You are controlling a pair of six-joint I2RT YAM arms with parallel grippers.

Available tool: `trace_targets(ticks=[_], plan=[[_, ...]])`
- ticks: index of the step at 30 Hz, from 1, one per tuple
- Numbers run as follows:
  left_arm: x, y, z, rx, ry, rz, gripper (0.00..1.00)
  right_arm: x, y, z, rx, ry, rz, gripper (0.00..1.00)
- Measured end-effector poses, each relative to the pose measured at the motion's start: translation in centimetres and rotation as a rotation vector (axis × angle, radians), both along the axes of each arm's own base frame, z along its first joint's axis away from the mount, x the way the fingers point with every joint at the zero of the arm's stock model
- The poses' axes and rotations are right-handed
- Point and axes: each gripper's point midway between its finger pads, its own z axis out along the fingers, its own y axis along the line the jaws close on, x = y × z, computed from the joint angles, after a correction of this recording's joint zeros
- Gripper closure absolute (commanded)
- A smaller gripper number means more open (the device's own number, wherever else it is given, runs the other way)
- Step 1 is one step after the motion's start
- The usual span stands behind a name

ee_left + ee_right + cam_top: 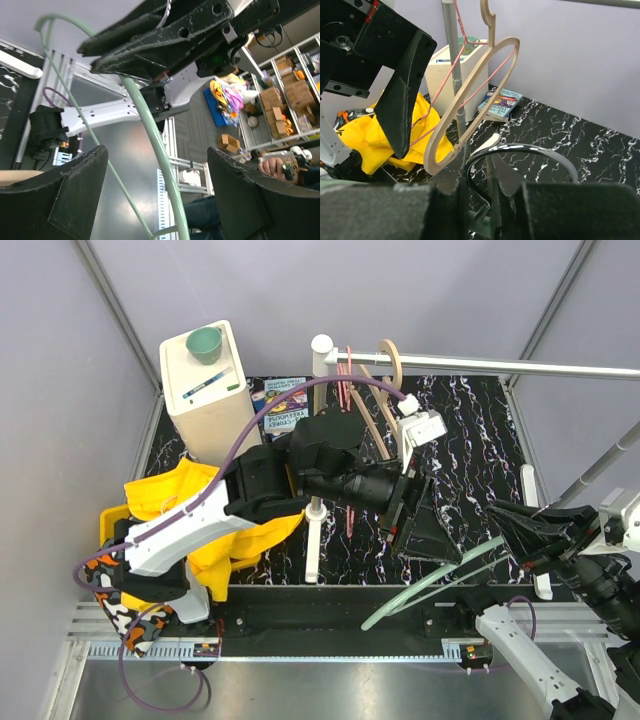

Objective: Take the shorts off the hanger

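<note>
A pale green hanger (430, 585) hangs tilted over the table's front edge, with no cloth on it. My right gripper (525, 530) is shut on its chrome hook (520, 155), as the right wrist view (481, 172) shows. My left gripper (415, 525) is open. In its wrist view (155, 200) the green hanger (150, 130) passes between the spread fingers (55, 195) without touching them. A yellow garment (185, 495) lies heaped at the left under the left arm and also shows in the right wrist view (375, 140). I cannot tell if it is the shorts.
A metal rail (480, 365) on a white post (320, 345) carries wooden hangers (390, 360) and a pink wire hanger (347, 380). A white box (205, 390) with a green cup (205, 340) stands back left, beside a book (280, 405). A camouflage cloth (130, 615) lies front left.
</note>
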Motion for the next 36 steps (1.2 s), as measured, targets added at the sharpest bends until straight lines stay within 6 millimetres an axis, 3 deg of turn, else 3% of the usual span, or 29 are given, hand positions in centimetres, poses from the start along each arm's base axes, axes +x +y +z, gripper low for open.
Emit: trace_targets(ticks=[9,16,19,20,22,23,25,27,28,30,32,36], plan=[[-2.4,-0.4,-0.2,0.014,0.040,-0.104,0.22,-0.4,-0.3,0.6,-0.035,-0.031,-0.006,1.00],[-3.3,-1.5,-0.9,0.034,0.067,-0.153,0.33,-0.2,-0.5,0.8,-0.025,-0.036,-0.019,1.00],[-3.3,-1.9,-0.8,0.034,0.073,-0.160,0.49,0.0,-0.7,1.0,-0.010,-0.030,-0.037,1.00],[-3.4,-2.0,-0.8,0.033,0.075,-0.163,0.62,0.0,-0.8,1.2,-0.004,-0.029,-0.044,1.00],[-3.6,-2.1,-0.7,0.032,0.078,-0.167,0.74,0.1,-0.9,1.4,0.008,-0.025,-0.053,1.00],[-3.6,-2.1,-0.7,0.034,0.077,-0.167,0.87,0.1,-0.9,1.6,0.021,-0.020,-0.051,1.00],[-3.5,-2.2,-0.9,0.045,0.090,-0.159,0.96,0.0,-1.1,1.9,0.030,-0.024,-0.059,1.00],[-2.8,-2.3,-1.2,0.070,0.118,-0.121,1.00,-0.1,-1.6,2.4,0.021,-0.052,-0.083,0.88],[-2.4,-2.4,-1.3,0.076,0.126,-0.100,1.00,-0.1,-1.8,2.5,0.018,-0.055,-0.095,0.65],[-2.0,-2.7,-1.3,0.074,0.128,-0.072,1.00,-0.1,-2.0,2.5,0.035,-0.031,-0.108,0.41],[-1.3,-3.2,-1.0,0.051,0.107,-0.039,1.00,0.0,-2.5,3.1,0.096,0.002,-0.137,0.01],[-0.7,-3.8,0.2,-0.006,0.104,-0.005,1.00,0.0,-4.4,4.9,0.230,0.042,-0.237,0.00]])
